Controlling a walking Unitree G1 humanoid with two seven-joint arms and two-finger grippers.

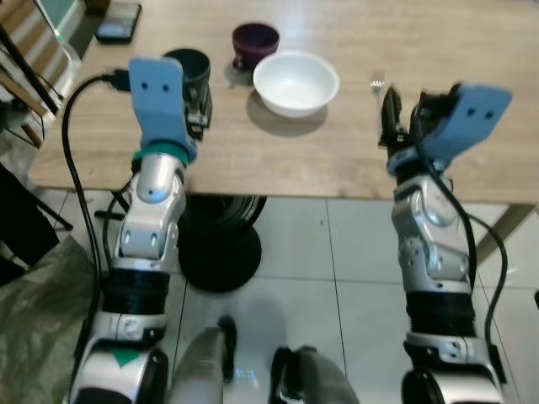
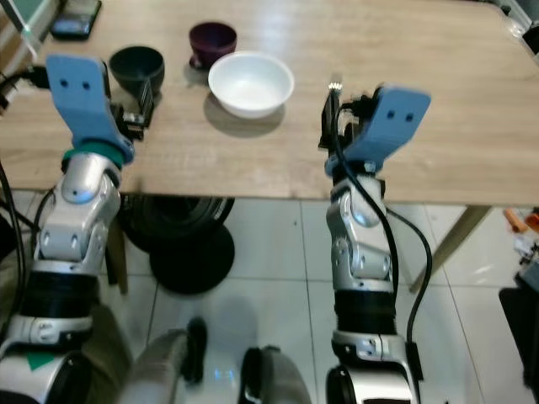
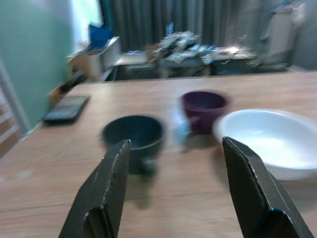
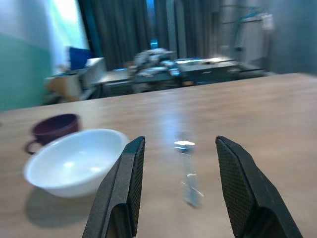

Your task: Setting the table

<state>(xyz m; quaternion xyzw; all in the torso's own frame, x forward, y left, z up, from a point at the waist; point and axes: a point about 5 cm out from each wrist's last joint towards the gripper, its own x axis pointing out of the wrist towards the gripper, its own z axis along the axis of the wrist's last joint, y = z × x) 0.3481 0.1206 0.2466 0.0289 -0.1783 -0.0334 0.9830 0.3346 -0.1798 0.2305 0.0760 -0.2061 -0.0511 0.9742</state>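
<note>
we see our left gripper point(image 3: 173, 193) released, the dark cup point(image 3: 132, 135) at its 12 o'clock; our right gripper point(image 4: 181, 191) released, the fork point(image 4: 188, 171) at its 12.

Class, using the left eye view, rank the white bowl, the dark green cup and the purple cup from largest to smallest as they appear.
1. white bowl
2. dark green cup and purple cup: look alike in size; the green one is partly hidden by the left arm.

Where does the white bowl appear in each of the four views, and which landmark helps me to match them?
Left eye view: white bowl at upper centre, on the wooden table.
Right eye view: white bowl upper left of centre.
Left wrist view: at the right edge, beyond the gripper's fingers.
Right wrist view: at the left.
Shared landmark: the purple cup just behind the bowl.
</note>
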